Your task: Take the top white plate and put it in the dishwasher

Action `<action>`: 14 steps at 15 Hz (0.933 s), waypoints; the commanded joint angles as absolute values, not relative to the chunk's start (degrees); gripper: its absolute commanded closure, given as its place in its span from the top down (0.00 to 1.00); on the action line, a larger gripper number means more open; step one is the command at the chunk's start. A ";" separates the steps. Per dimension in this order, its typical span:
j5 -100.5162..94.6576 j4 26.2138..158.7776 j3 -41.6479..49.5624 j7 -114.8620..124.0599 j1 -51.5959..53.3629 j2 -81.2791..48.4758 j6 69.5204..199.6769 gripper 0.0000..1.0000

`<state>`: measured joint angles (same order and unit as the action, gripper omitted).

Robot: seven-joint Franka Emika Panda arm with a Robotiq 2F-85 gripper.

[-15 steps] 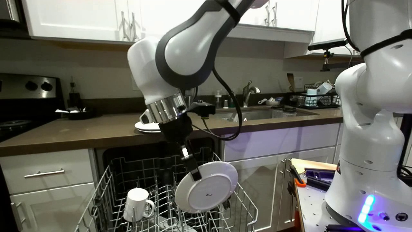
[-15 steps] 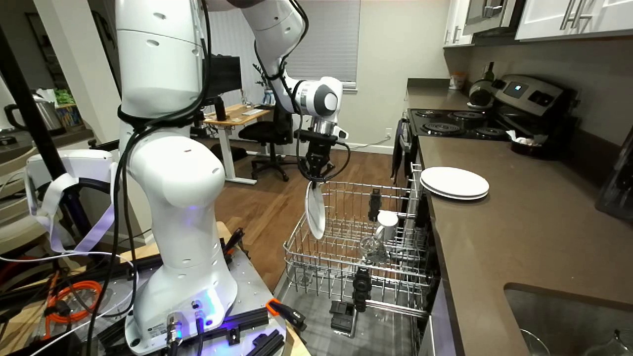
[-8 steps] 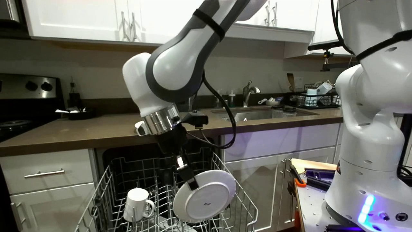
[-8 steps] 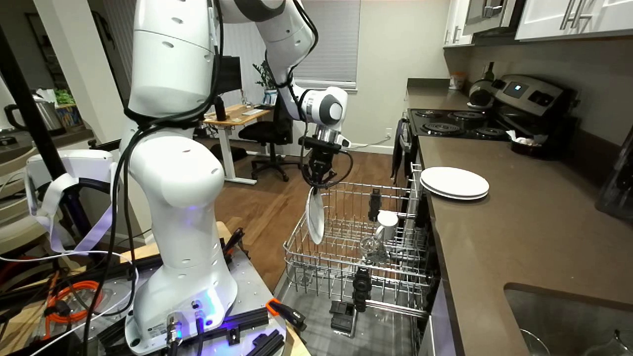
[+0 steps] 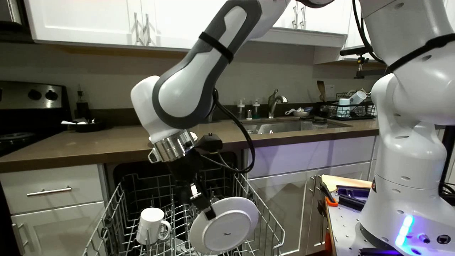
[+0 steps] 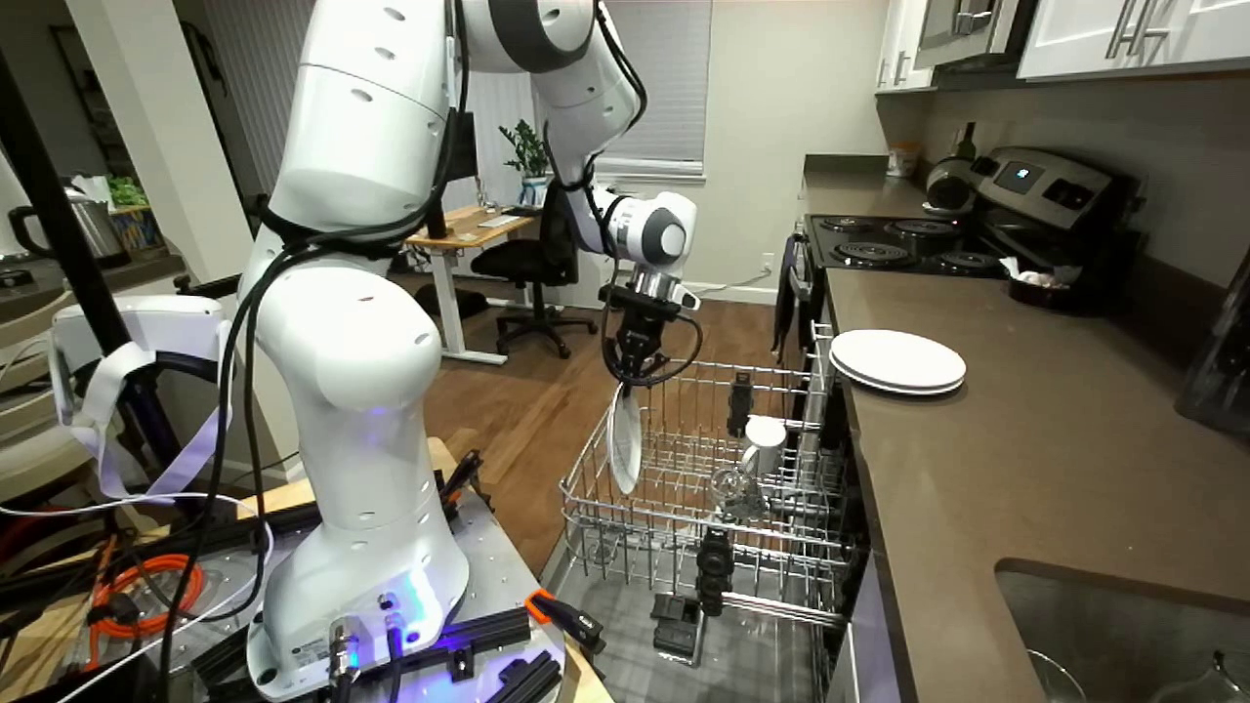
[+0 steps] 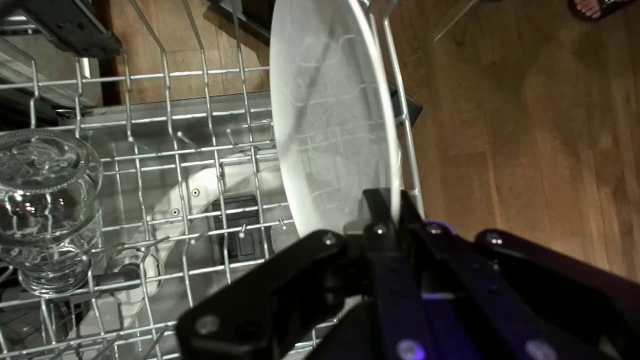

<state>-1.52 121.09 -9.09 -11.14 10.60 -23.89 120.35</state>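
My gripper (image 7: 391, 194) is shut on the rim of a white plate (image 7: 330, 125), one finger on each face. The plate hangs nearly upright below the gripper, as both exterior views show (image 5: 227, 227) (image 6: 624, 449). It is over the dishwasher's pulled-out wire rack (image 7: 200, 215), near the rack's outer side in the wrist view. Its lower edge is down among the rack wires in an exterior view; I cannot tell whether it touches them. The dishwasher's dark inside (image 5: 142, 167) lies behind the rack.
A white mug (image 5: 151, 225) stands upside down in the rack. A clear glass (image 7: 47, 210) sits in the rack beside it. More white plates (image 6: 896, 361) lie stacked on the counter (image 6: 1016, 469). The robot's table (image 5: 343, 227) stands beside the rack.
My gripper and the held plate have moved down toward the rack, with a slight sideways shift. The plate stays nearly upright. The mug, glass and stacked plates have not moved.
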 commanded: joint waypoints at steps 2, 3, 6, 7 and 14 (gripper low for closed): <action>0.06 118.88 -10.27 -12.33 9.39 -25.73 118.69 0.02; 0.26 118.70 -10.39 -12.34 9.34 -25.92 118.32 0.02; 0.28 119.03 -10.73 -11.90 9.58 -25.76 118.14 0.02; 0.48 119.03 -10.89 -11.84 9.57 -25.79 118.11 0.02; 2.87 119.00 -11.31 -9.98 9.89 -26.02 117.78 0.02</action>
<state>0.75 120.02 -10.50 -10.98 10.60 -26.06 120.01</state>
